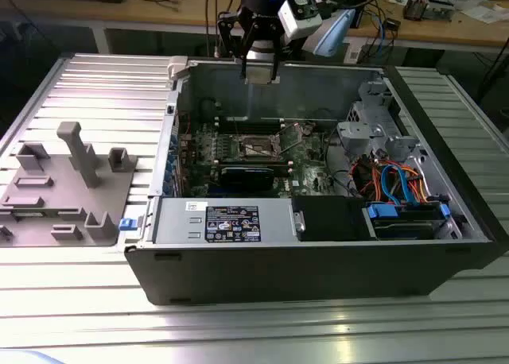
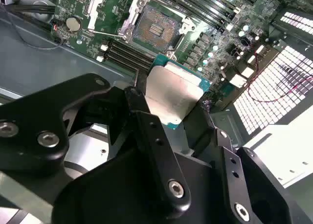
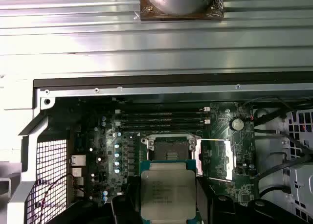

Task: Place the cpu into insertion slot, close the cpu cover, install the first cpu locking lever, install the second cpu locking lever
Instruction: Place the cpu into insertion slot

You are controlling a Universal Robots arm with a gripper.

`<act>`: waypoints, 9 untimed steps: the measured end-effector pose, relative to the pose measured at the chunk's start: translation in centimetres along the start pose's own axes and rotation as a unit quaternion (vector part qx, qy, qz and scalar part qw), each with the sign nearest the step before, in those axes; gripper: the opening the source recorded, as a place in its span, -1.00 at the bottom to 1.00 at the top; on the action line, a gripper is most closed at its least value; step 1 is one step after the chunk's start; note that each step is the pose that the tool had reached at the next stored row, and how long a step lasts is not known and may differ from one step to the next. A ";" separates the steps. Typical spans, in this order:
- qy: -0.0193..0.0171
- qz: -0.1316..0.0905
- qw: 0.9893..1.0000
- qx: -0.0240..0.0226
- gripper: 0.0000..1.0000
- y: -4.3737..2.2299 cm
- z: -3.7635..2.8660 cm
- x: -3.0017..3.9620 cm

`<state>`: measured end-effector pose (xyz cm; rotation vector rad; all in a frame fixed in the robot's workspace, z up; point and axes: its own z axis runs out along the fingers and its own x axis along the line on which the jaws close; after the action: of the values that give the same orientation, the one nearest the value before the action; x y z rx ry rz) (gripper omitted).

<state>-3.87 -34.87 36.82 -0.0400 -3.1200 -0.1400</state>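
Tooling in grey plastic is being seen at the exterior view's left, resting on the ribbed table just beside the open computer case. Further right, inside the case, the motherboard is being exposed. The insertion slot near its middle is lying bare. In the first wrist view the cpu cover is being shown flipped open, just beside the slot.

Above the case's rear wall, the gripper is being held high over the board, well apart from the slot. The cpu is being clamped between its fingers, which are clenched on two opposite edges of the chip. In both wrist views the dull metal top is being turned toward the cameras, with the empty slot beyond it.

At the exterior view's right, a drive cage and a bundle of orange and blue cables are being seen, well apart from the gripper.

The chip is being judged light, thin and stiff, with a smooth lid that could slide under a loose grip. Its underside and the slot's contacts are being judged fragile. The green edges are therefore being judged the right place for the hold, with the chip level and only mild pressure applied.
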 end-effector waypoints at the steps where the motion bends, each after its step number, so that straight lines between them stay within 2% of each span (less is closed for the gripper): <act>1: 0.000 0.000 1.000 0.000 0.08 0.00 0.00 0.00; 9: -0.001 0.008 1.000 0.000 0.08 0.00 0.00 0.00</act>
<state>-3.87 -34.87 36.82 -0.0651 -3.1203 -0.1392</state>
